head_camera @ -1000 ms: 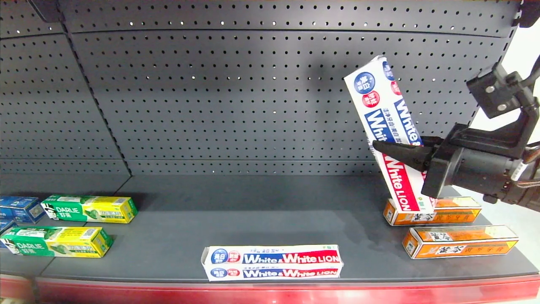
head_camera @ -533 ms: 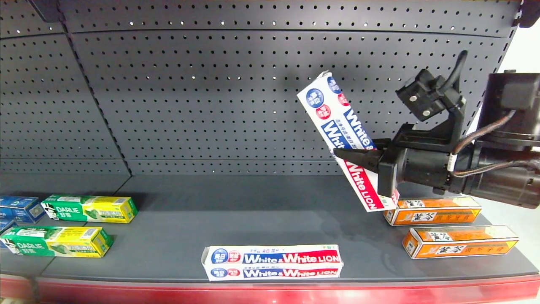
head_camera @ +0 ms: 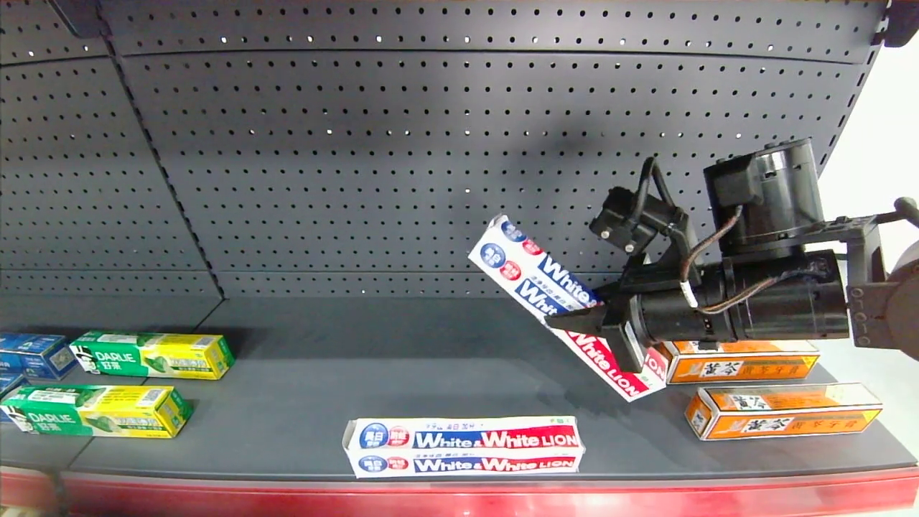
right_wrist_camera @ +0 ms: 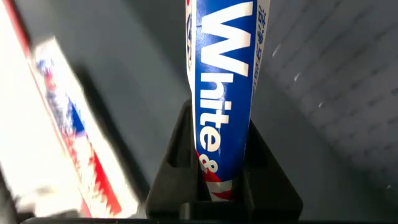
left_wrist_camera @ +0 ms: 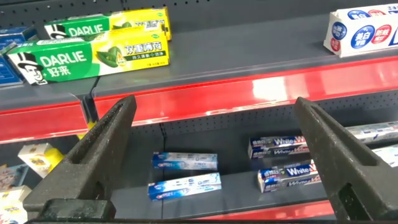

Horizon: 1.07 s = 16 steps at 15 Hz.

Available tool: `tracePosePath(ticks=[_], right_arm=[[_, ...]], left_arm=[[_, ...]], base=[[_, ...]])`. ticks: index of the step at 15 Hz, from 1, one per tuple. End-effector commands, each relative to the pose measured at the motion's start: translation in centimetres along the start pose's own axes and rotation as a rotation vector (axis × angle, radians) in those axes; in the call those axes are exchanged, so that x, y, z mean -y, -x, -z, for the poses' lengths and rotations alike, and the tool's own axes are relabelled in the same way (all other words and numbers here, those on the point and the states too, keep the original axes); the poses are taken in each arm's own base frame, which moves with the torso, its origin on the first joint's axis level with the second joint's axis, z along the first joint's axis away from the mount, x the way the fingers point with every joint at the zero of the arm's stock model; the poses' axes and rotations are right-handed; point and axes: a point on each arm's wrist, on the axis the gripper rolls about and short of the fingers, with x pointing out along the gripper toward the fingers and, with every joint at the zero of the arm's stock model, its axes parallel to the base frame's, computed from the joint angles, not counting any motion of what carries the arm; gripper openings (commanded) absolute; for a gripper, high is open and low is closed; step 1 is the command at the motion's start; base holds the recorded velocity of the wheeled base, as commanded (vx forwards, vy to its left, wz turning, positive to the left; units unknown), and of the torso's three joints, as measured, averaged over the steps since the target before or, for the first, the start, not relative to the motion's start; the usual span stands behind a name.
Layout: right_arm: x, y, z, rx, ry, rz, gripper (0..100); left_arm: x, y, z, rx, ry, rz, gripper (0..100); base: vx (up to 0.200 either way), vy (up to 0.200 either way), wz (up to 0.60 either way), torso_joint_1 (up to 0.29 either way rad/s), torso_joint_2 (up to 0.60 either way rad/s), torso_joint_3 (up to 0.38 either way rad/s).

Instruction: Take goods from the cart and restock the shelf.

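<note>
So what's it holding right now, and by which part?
The right gripper clamps the tilted toothpaste box just below its middle; the left gripper is open and empty.

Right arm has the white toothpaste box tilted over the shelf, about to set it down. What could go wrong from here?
1. The held box hangs tilted, its lower end close to the back orange box; lowering it could nudge that box.
2. The right gripper has its jaws shut on it nearer the lower end, so the long upper part might pivot or slip when it touches the shelf.
</note>
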Motion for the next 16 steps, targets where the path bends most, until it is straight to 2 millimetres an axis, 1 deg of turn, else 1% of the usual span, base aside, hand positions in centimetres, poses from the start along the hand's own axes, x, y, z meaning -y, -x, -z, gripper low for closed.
tracePosePath(ticks=[1,2,3,5,6,8,11,14,16], right_arm=[[0.0,-0.1,-0.2,-0.005,0.009,-0.005,0],[-0.2,0.2,0.1,-0.076,0.055,-0.036,0],[-0.3,0.2,0.3,-0.120,0.060,-0.053,0],[-0.2,0.3,0.1,-0.150,0.077,-0.062,0],[-0.1,-0.5,0.5,-0.176,0.086,-0.072,0],[-0.1,-1.3,0.9,-0.195,0.110,-0.086,0],[0.0,-2.1,1.5,-0.216,0.173,-0.100,0],[0.5,-2.9,1.4,-0.216,0.220,-0.102,0],[1.3,-3.3,1.8,-0.228,0.252,-0.093,0]], left_arm=[[0.0,0.0,0.0,0.000,0.000,0.000,100],[0.0,0.0,0.0,0.000,0.000,0.000,100],[0.0,0.0,0.0,0.000,0.000,0.000,100],[0.0,0.0,0.0,0.000,0.000,0.000,100],[0.0,0.0,0.0,0.000,0.000,0.000,100],[0.0,0.0,0.0,0.000,0.000,0.000,100],[0.0,0.0,0.0,0.000,0.000,0.000,100],[0.0,0.0,0.0,0.000,0.000,0.000,100],[0.0,0.0,0.0,0.000,0.000,0.000,100]], base=[[0.000,0.000,0.00,0.000,0.00,0.000],[0.000,0.000,0.00,0.000,0.00,0.000],[0.000,0.000,0.00,0.000,0.00,0.000],[0.000,0.000,0.00,0.000,0.00,0.000],[0.000,0.000,0.00,0.000,0.00,0.000],[0.000,0.000,0.00,0.000,0.00,0.000],[0.000,0.000,0.00,0.000,0.00,0.000],[0.000,0.000,0.00,0.000,0.00,0.000],[0.000,0.000,0.00,0.000,0.00,0.000]])
